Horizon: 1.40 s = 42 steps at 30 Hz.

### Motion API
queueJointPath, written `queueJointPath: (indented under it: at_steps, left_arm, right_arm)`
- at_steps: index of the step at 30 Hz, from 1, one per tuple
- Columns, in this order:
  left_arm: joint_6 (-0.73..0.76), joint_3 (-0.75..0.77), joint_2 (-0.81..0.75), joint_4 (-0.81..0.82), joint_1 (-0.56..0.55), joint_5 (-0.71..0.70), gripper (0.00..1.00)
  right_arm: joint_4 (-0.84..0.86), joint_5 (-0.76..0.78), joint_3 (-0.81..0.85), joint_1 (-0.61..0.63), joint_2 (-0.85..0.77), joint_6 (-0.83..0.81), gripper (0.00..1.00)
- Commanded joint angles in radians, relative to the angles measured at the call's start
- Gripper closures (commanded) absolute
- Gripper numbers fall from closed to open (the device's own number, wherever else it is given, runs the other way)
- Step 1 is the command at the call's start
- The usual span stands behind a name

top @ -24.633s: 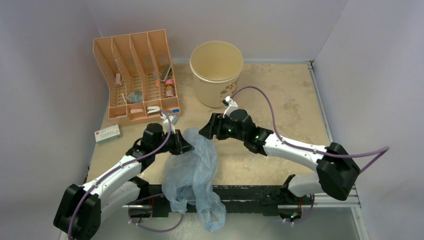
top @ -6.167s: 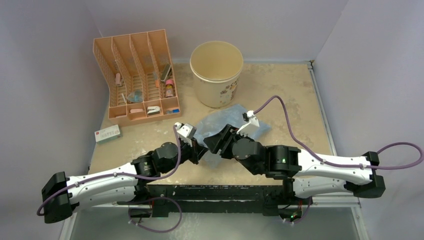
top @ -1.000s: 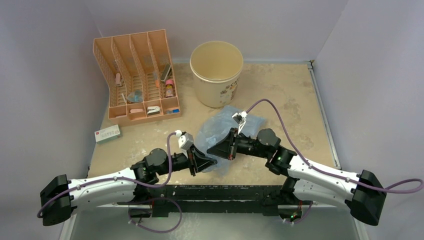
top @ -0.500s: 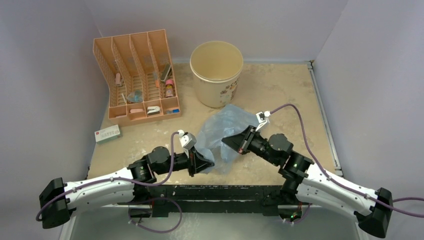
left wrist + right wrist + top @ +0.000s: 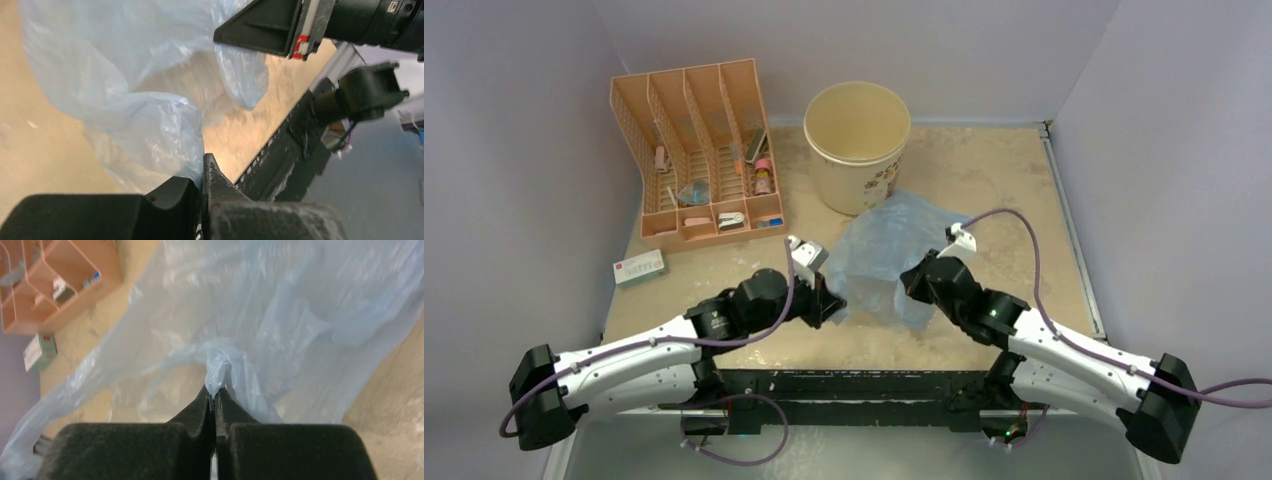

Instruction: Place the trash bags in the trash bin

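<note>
Left claw [image 5: 203, 167] is pinched shut on a fold of the light-blue trash bag [image 5: 886, 250]. Right claw [image 5: 214, 392] is the same deal, clamped tight on another bunched-up bit of the plastic. The bag hangs crumpled between the two and spreads over the counter [image 5: 1009, 190], its far edge right up by the base of the trash bin [image 5: 857, 150], all of it outside the bin. The bin stands upright at the back. Left of it is an orange organizer rack [image 5: 699, 150] with small bits in its slots, and a little white box [image 5: 638, 266] lies near the rack's front corner.
</note>
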Motion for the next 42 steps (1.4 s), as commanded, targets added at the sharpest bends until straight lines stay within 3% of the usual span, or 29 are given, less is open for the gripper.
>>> queueJointPath:
  at_steps: [1,3,8,11,14,16,19,21,23,28,33,35,37,39,42]
  left_arm:
    - [0.147,0.281,0.062,-0.128,0.019,-0.121,1.0]
    - [0.222,0.405,0.086,-0.147,0.047,-0.106,1.0]
    - [0.364,0.749,0.113,-0.134,0.121,0.191,1.0]
    - [0.402,0.792,0.035,-0.066,0.121,0.374,1.0]
    - [0.365,0.541,-0.109,0.03,0.121,0.541,1.0]
    - [0.27,0.288,-0.192,0.066,0.121,0.56,1.0]
    - [0.109,-0.068,-0.213,0.148,0.118,0.538,1.0]
    - [0.045,-0.185,-0.158,0.195,0.111,0.529,1.0]
    - [0.047,-0.179,-0.111,0.204,0.086,0.514,1.0]
    - [0.181,0.144,-0.063,0.051,0.074,0.398,1.0]
    - [0.427,0.749,0.007,-0.123,0.075,0.368,1.0]
    - [0.484,0.901,0.054,-0.207,0.075,0.43,1.0]
    - [0.479,0.858,0.03,-0.207,0.074,0.461,1.0]
    - [0.421,0.658,-0.044,-0.172,0.075,0.413,1.0]
    - [0.223,0.283,-0.144,-0.091,0.075,0.39,1.0]
  right_arm:
    - [-0.02,0.104,0.278,-0.086,0.064,-0.194,1.0]
    - [-0.028,0.083,0.405,-0.15,0.086,-0.279,1.0]
    - [-0.156,0.081,0.904,-0.18,0.098,-0.441,1.0]
    - [-0.019,-0.01,0.908,-0.18,-0.069,-0.534,1.0]
    - [0.114,-0.133,0.613,-0.18,-0.295,-0.545,1.0]
    - [0.026,-0.092,0.39,-0.18,-0.373,-0.412,1.0]
    - [-0.124,-0.101,0.098,-0.176,-0.34,-0.123,1.0]
    - [-0.075,-0.208,0.014,-0.175,-0.308,-0.036,1.0]
    - [-0.054,-0.241,0.11,-0.175,-0.281,0.013,1.0]
    - [0.167,-0.346,0.318,-0.176,-0.203,-0.107,1.0]
    - [-0.017,-0.185,0.879,-0.176,0.008,-0.386,1.0]
    - [-0.017,-0.149,0.975,-0.176,0.031,-0.466,1.0]
    - [0.036,-0.136,0.907,-0.176,-0.014,-0.461,1.0]
    - [0.074,-0.116,0.703,-0.175,-0.088,-0.355,1.0]
    - [0.089,-0.178,0.266,-0.176,-0.148,-0.043,1.0]
